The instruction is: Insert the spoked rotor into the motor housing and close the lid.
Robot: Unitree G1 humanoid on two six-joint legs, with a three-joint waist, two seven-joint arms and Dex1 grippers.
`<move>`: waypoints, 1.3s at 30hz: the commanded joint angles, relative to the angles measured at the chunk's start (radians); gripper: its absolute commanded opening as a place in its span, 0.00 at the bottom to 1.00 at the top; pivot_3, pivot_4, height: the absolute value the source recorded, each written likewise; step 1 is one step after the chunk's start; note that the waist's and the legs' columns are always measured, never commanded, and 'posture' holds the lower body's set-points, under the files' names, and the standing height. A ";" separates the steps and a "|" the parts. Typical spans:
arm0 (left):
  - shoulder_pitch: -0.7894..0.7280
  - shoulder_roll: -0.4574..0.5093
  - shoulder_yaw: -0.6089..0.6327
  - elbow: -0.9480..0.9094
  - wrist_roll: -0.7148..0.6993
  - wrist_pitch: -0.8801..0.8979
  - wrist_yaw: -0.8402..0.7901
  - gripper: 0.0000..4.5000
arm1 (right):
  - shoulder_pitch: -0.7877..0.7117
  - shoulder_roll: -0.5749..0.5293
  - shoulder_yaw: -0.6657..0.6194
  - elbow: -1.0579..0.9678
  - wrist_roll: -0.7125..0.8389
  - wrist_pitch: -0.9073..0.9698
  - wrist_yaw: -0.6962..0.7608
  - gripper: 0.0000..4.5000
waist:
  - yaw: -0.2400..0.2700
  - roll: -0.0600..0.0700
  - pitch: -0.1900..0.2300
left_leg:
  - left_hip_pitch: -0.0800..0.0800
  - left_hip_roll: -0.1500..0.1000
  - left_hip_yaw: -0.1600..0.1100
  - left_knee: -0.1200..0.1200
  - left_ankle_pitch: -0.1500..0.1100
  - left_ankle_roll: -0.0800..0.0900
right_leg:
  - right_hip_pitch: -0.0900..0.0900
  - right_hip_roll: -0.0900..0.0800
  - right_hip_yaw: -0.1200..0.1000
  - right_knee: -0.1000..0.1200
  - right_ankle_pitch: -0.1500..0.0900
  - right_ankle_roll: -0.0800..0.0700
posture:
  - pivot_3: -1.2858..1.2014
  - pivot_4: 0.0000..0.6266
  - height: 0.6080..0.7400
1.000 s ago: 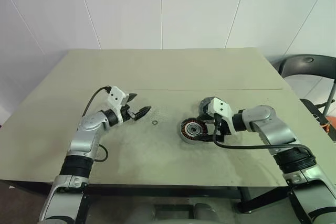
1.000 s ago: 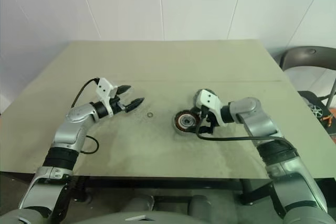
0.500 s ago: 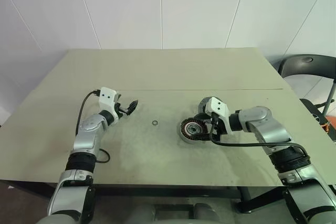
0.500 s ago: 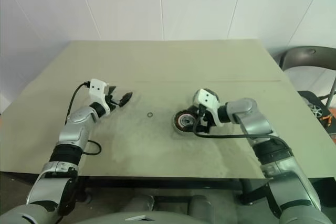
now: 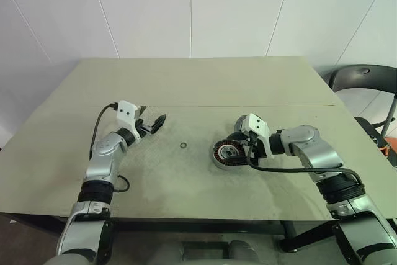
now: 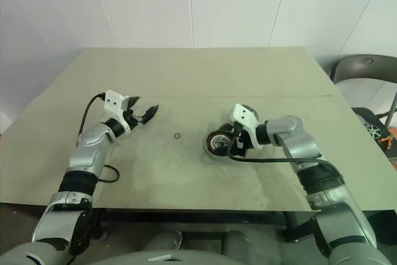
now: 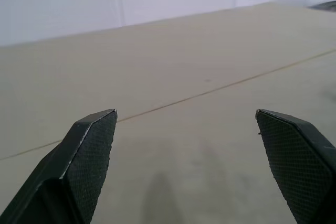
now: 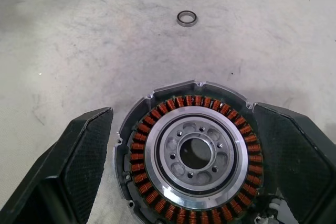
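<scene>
The motor housing (image 8: 157, 121), a round silver puck with coppery windings and a dark open centre, lies flat on the table right of centre (image 5: 224, 153). My right gripper (image 8: 182, 107) is open, low over the table, with one black finger on each side of the housing; I cannot tell whether the fingers touch it. At the table's left, my left gripper (image 5: 158, 120) hovers open with nothing between its fingers (image 7: 89, 150). A second round grey part, perhaps the spoked rotor or the lid, is partly hidden behind my right gripper.
A small dark ring (image 5: 183, 146) lies on the table (image 5: 186, 85) between the two grippers, also seen past the housing (image 8: 187, 18). The right arm's black cable (image 5: 291, 169) trails over the table. A dark chair (image 5: 363, 79) stands off the table's right edge.
My left gripper has swung slightly back and towards the far side, away from the small ring. The right gripper stays at the housing.
</scene>
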 commanded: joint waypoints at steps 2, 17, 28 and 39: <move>0.031 0.014 -0.017 -0.087 -0.030 -0.009 -0.101 1.00 | -0.026 -0.005 -0.037 -0.031 0.018 -0.004 -0.001 0.99 | -0.002 0.000 0.000 | 0.000 0.000 0.000 0.000 0.000 0.000 | 0.000 0.000 0.000 0.000 0.000 0.000 | 0.52 0.00 1.00; 0.070 0.022 -0.103 -0.069 0.049 -0.036 -0.156 1.00 | -0.030 -0.007 -0.038 -0.032 0.017 0.003 -0.005 0.99 | 0.001 0.000 0.000 | 0.000 0.000 0.000 0.000 0.000 0.000 | 0.000 0.000 0.000 0.000 0.000 0.000 | 0.52 0.00 1.00; 0.081 0.019 -0.140 -0.062 0.078 -0.043 -0.171 1.00 | -0.019 -0.010 -0.040 -0.048 0.020 0.016 -0.010 0.99 | 0.001 0.000 0.000 | 0.000 0.000 0.000 0.000 0.000 0.000 | 0.000 0.000 0.000 0.000 0.000 0.000 | 0.52 0.00 1.00; 0.060 -0.027 -0.176 0.043 0.141 -0.124 -0.115 1.00 | -0.036 0.014 -0.068 -0.045 0.030 0.010 -0.048 0.99 | 0.002 0.000 0.000 | 0.000 0.000 0.000 0.000 0.000 0.000 | 0.000 0.000 0.000 0.000 0.000 0.000 | 0.52 0.00 1.00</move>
